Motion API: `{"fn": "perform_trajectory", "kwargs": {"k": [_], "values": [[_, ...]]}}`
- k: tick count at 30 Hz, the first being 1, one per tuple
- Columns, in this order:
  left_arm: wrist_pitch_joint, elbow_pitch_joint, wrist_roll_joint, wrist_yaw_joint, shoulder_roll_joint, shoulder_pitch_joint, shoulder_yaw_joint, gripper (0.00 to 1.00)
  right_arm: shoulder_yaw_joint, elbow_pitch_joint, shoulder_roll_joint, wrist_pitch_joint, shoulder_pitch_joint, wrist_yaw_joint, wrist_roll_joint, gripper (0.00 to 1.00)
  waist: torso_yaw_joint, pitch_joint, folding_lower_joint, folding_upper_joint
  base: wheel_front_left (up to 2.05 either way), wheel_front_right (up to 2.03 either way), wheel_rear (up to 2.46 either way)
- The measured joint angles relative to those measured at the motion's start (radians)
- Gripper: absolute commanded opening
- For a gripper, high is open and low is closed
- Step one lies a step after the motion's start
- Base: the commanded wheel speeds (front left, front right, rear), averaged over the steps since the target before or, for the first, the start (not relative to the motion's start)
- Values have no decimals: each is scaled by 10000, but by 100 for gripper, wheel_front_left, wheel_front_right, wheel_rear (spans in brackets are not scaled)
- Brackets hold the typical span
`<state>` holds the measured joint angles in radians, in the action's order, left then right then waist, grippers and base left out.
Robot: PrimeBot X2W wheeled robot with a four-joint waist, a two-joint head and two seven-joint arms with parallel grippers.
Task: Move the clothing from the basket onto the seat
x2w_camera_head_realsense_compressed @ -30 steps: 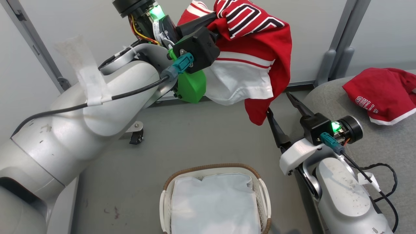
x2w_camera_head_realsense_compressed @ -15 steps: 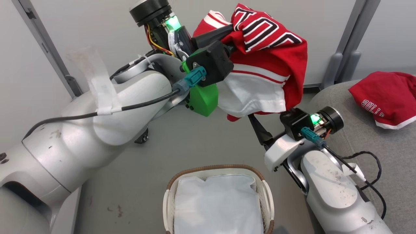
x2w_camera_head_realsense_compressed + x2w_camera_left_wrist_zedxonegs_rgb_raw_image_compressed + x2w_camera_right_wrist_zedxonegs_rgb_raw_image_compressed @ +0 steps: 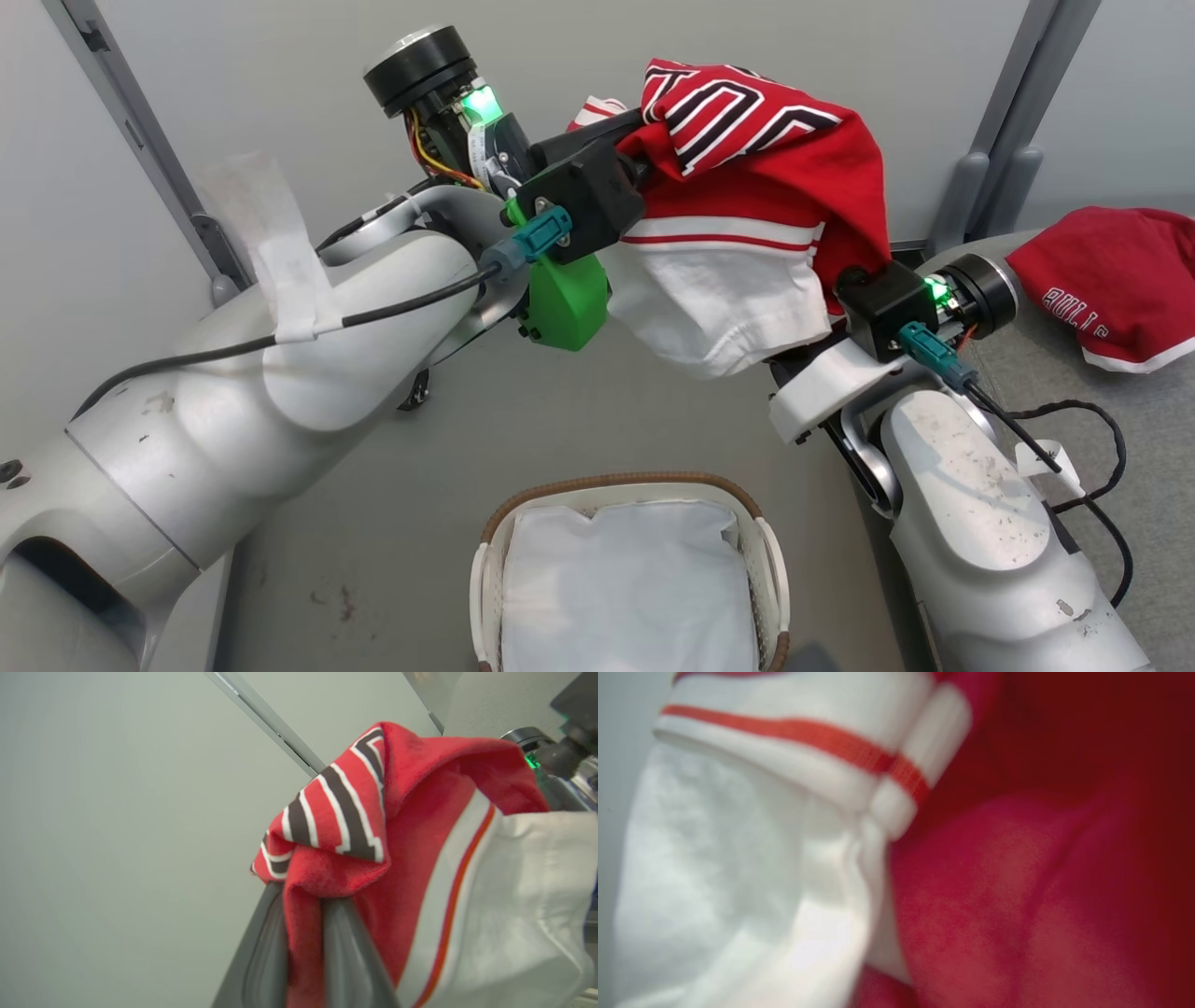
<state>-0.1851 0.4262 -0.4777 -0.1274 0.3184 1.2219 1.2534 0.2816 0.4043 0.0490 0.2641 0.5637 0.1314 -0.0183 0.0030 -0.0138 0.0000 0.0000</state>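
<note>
My left gripper (image 3: pixel 642 133) is raised high and shut on a red garment (image 3: pixel 803 177) with white trim and black-and-white numbers; in the left wrist view the cloth (image 3: pixel 411 826) is pinched between its two fingers (image 3: pixel 348 952). The garment's white part (image 3: pixel 728 299) hangs down over my right gripper, whose black wrist block (image 3: pixel 882 301) shows while the fingers are hidden under the fabric. The right wrist view is close on white and red cloth (image 3: pixel 971 896). The basket (image 3: pixel 607 485) sits below, holding its white liner (image 3: pixel 625 588). A second red "BULLS" garment (image 3: pixel 1111 271) lies on the grey seat (image 3: pixel 1130 411).
Grey floor (image 3: pixel 560 420) spreads between the arms and the basket. Pale wall panels with metal posts (image 3: pixel 994 159) stand behind. A small caster (image 3: pixel 413 392) sits by the left arm. A black cable (image 3: pixel 1092 439) loops over the seat beside my right forearm.
My right gripper has risen up and left until its fingers went under the hanging garment. The left gripper still holds the garment high; the hanging red tail is now gathered up.
</note>
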Motion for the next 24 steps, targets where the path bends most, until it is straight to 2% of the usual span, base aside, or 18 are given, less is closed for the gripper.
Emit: {"fn": "perform_trajectory", "kwargs": {"k": [1, 20, 24], "values": [[-8, 40, -48, 0, 12, -14, -2, 0, 4, -42, -2, 0, -14, 0, 0, 0, -4, 8, 0, 0, 0, 0, 0], [-215, 959, -736, -2, 157, -708, -42, 0, -439, -779, -4, 0, -471, 0, -527, 0, -159, 214, 1, 0, 0, 0, 0], [-232, 1122, -920, -2, 104, -985, -12, 14, -453, -823, -4, 0, -475, 0, -619, 0, -177, 248, 0, 0, 0, 0, 0]]}}
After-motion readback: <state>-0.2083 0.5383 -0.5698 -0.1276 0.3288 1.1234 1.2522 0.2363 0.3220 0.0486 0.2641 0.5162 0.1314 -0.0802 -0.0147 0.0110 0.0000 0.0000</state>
